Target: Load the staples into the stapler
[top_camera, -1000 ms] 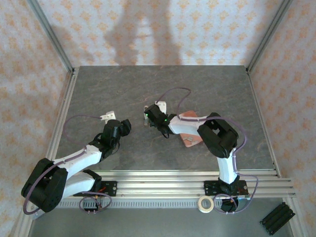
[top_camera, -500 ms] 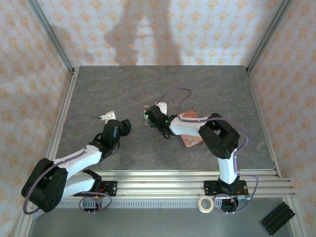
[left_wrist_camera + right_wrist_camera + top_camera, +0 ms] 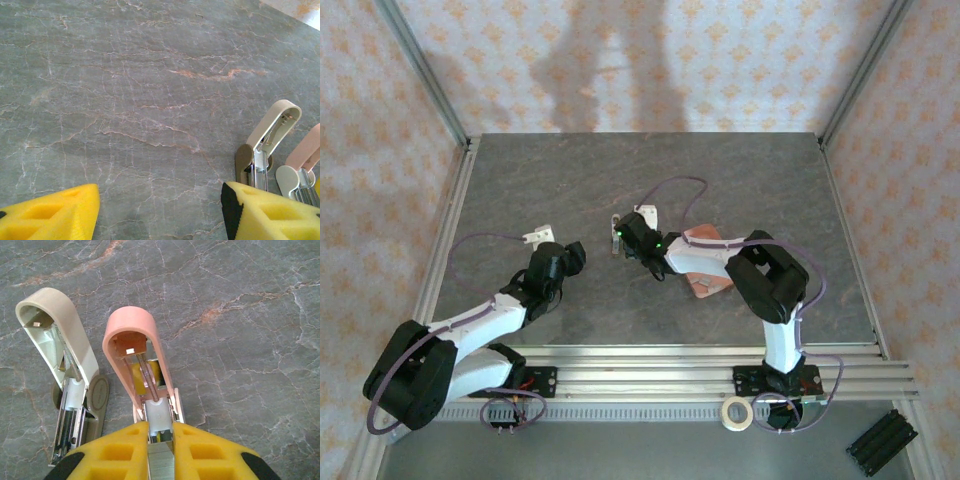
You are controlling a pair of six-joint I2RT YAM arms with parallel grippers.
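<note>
A pink stapler (image 3: pixel 137 357) lies hinged open on the grey table, its spring and metal channel exposed. Just left of it lies a beige-white stapler (image 3: pixel 60 340), also open. My right gripper (image 3: pixel 161 430) is shut on a grey block of staples (image 3: pixel 161 462), held at the near end of the pink stapler's channel. In the top view my right gripper (image 3: pixel 620 238) sits mid-table at the staplers (image 3: pixel 615 221). My left gripper (image 3: pixel 160 200) hangs open over bare table, with the white stapler (image 3: pixel 272 132) and the pink stapler (image 3: pixel 305 150) beyond its right finger.
A salmon-pink tray (image 3: pixel 708 262) lies under the right forearm with a small grey block (image 3: pixel 703 288) at its near corner. A tape roll (image 3: pixel 737 412) and a black part (image 3: pixel 881 442) lie in front of the rails. Metal frame posts edge the table.
The right arm has shifted slightly, with the gripper staying at the staplers. The left arm has not moved.
</note>
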